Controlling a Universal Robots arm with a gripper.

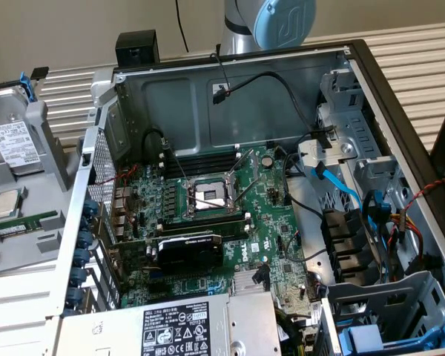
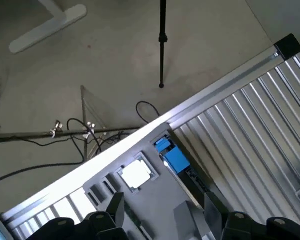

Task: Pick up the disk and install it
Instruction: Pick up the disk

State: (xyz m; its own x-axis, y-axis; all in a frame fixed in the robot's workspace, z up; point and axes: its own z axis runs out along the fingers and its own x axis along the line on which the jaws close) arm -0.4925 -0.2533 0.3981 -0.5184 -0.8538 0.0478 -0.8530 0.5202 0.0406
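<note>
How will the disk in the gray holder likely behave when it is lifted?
The disk is probably stiff and heavy for its size: its body looks metal. The blue frame may grip better than the label. Propped in the gray holder, it could tip.

I see an open computer case [image 1: 193, 96], the green motherboard [image 1: 271, 200] inside it, a processor chip [image 1: 5, 204] lying outside.

At the exterior view's left of the open black metal computer case [image 1: 185, 104] stands a grey plastic holder [image 1: 50, 137]. The silver blue-framed rectangular disk [image 1: 13, 144] leans in it, with a square silver chip [image 1: 5, 205] in front.
</note>
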